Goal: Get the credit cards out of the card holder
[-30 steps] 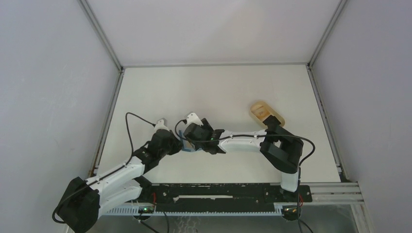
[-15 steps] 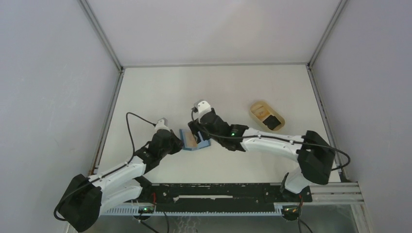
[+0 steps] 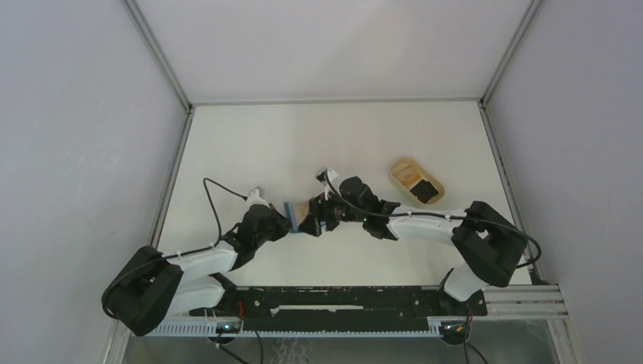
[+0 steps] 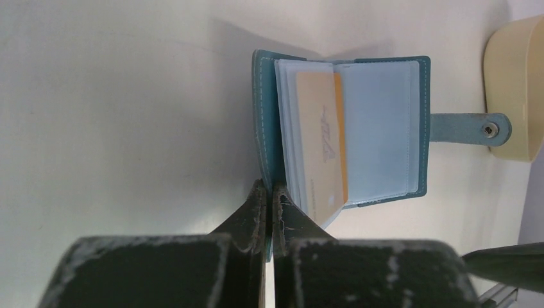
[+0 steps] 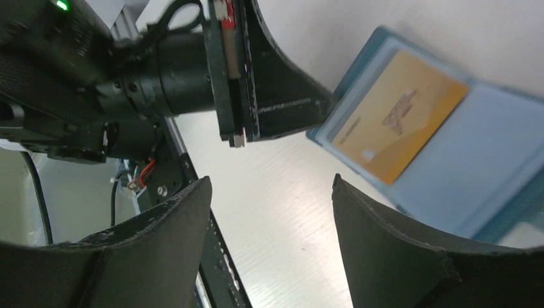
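The teal card holder (image 4: 266, 128) lies open like a book on the white table. My left gripper (image 4: 270, 192) is shut on its left cover, at the outer edge. A tan credit card (image 4: 321, 144) sits in a clear sleeve inside, with an empty clear sleeve (image 4: 378, 128) beside it. The snap tab (image 4: 471, 128) sticks out on the right. In the top view the card holder (image 3: 291, 212) is between the two grippers. My right gripper (image 5: 271, 183) is open and empty, hovering just beside the holder (image 5: 487, 160) with the tan card (image 5: 398, 125) ahead of it.
A beige oval tray (image 3: 406, 171) stands to the right of the holder with a black card (image 3: 427, 191) in it. Its rim (image 4: 513, 83) is close behind the snap tab. The arms' base rail (image 3: 349, 299) runs along the near edge.
My right gripper has risen, still open. The holder now shows its open sleeves and the tan card. The left gripper keeps its grip.
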